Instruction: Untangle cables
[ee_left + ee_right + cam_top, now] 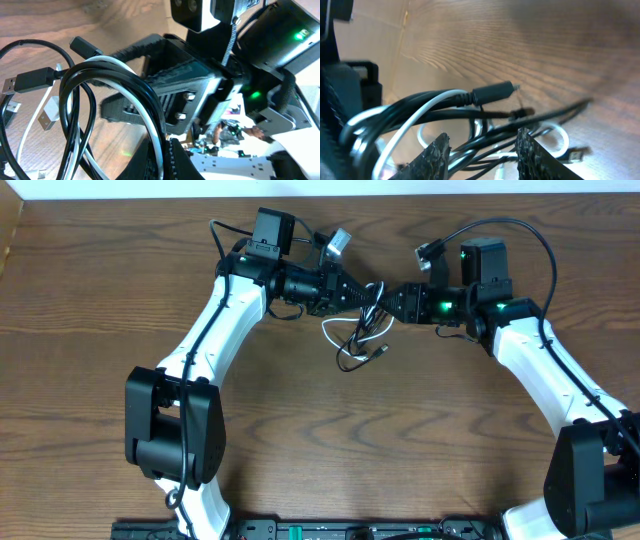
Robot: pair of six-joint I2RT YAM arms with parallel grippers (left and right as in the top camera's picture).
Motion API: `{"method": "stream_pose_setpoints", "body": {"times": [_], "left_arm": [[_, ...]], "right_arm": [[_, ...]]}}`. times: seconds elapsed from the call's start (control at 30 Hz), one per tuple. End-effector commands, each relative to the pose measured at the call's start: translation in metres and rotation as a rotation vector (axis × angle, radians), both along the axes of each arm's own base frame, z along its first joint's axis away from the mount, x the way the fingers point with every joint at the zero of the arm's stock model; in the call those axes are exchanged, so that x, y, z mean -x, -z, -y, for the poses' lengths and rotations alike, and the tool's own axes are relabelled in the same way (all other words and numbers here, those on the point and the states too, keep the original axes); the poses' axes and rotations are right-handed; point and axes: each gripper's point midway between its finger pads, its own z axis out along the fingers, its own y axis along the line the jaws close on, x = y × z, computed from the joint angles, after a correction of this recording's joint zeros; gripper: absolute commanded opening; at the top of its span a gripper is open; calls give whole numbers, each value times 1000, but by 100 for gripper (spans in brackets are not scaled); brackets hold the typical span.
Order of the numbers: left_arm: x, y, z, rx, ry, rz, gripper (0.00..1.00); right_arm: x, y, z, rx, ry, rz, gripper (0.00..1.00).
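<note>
Two cables [360, 330], one black and one white, bunch in a tangle where the arms meet over the table [120, 300]. The left wrist view shows both looping out of the left gripper [169, 159], which is clamped on them; the right arm's dark body blocks the background. The right wrist view shows the right gripper [480, 150] with its fingers [436, 156] apart and strands running between them, a black plug [492, 93] beyond.
</note>
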Motion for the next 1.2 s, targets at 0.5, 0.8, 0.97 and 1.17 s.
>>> {"method": "stream_pose_setpoints", "body": {"times": [0.5,0.8,0.97,1.17], "left_arm": [[-16,21,-5,-138,-89,39,7],[-16,21,-5,-140,-90,39,8],[-16,21,-5,-140,-93,31,7],[-12,21,1,-140,-76,33,7]], "right_arm": [[9,9,-14,-60,240,-304,36],[2,14,-7,-43,320,-322,35],[-2,20,-7,-47,336,-338,32],[-12,17,-16,-110,323,-331,29]]}}
